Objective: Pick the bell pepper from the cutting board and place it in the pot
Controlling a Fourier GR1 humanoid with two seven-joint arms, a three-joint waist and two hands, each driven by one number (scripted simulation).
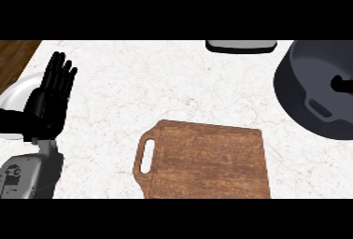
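The left hand (52, 93) rests at 9 o'clock, spread wide and holding nothing. The cutting board (207, 161) lies on the desk (172, 84) at 6 o'clock. In the dark pot (303, 93) at 2 o'clock, only a red sliver of the bell pepper (349, 91) shows beside the right hand (340, 83), whose grip I cannot tell.
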